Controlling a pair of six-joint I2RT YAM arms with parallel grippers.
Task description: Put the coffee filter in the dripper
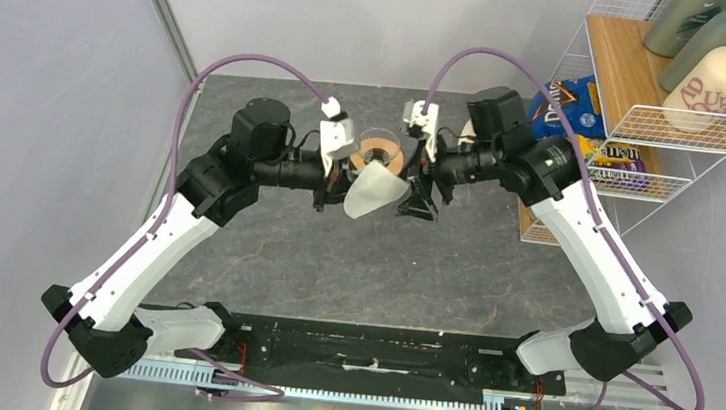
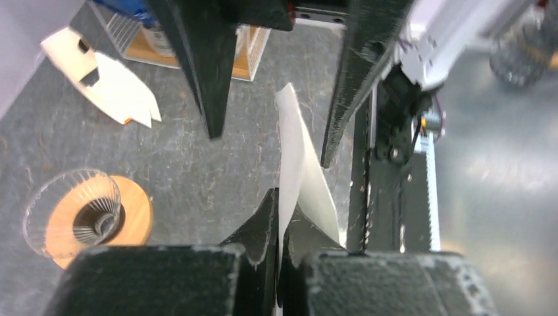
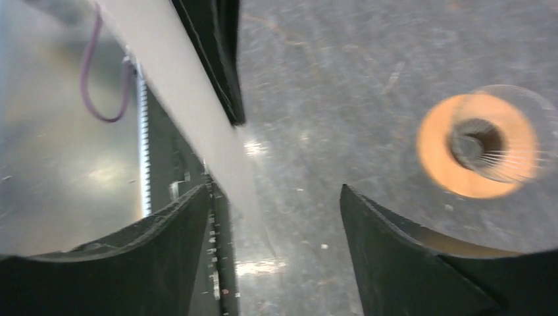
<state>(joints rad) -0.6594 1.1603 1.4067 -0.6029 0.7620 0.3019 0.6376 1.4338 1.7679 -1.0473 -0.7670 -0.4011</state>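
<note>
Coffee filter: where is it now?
Coffee filter is mid-frame in top view, pinched in the left claw, near side of the dripper; open right claw beside it.

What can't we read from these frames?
- Top view: near edge of the dripper, covered by the coffee filter.
- Left wrist: the filter's pinched end, buried between the left gripper fingers; opened or flat, can't tell.
- Right wrist: blur smears dripper and filter; any contact with the right gripper unclear.
- Left wrist: white flat piece, unidentifiable.
</note>
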